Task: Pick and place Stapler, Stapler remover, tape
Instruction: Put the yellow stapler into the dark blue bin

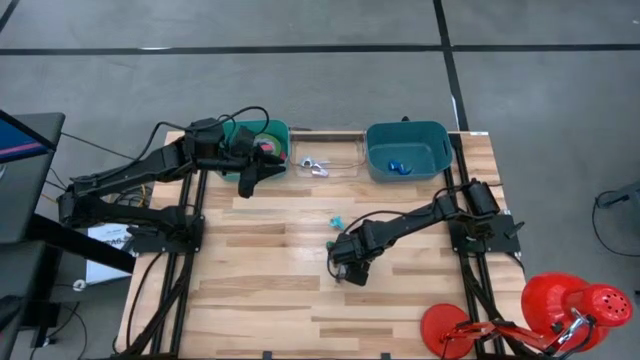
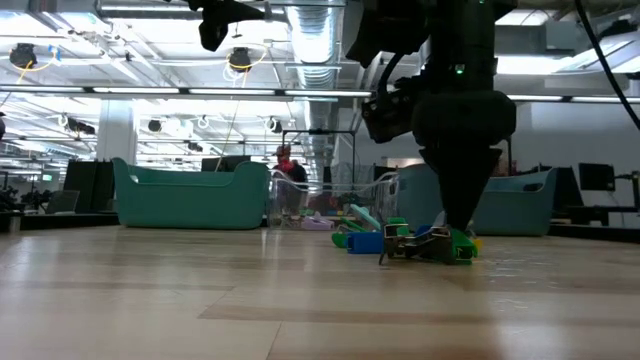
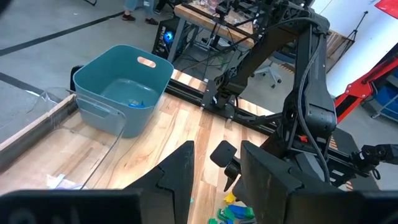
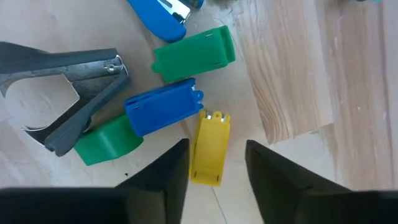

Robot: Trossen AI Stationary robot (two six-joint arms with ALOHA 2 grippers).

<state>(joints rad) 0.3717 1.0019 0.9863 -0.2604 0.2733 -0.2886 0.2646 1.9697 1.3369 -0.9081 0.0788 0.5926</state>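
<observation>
A heap of small staplers lies mid-table. The right wrist view shows a yellow one, a blue one, a green one, a green piece and a grey staple remover. My right gripper is open and low over the heap, its fingers on either side of the yellow stapler. My left gripper hangs open in the air by the left teal bin. Green and pinkish-red tape shows in that bin, partly hidden by the left arm.
A clear tray holding small metal pieces stands between the left bin and a second teal bin, which holds blue items. A small teal piece lies beyond the heap. A red lamp stands at the table's right near corner.
</observation>
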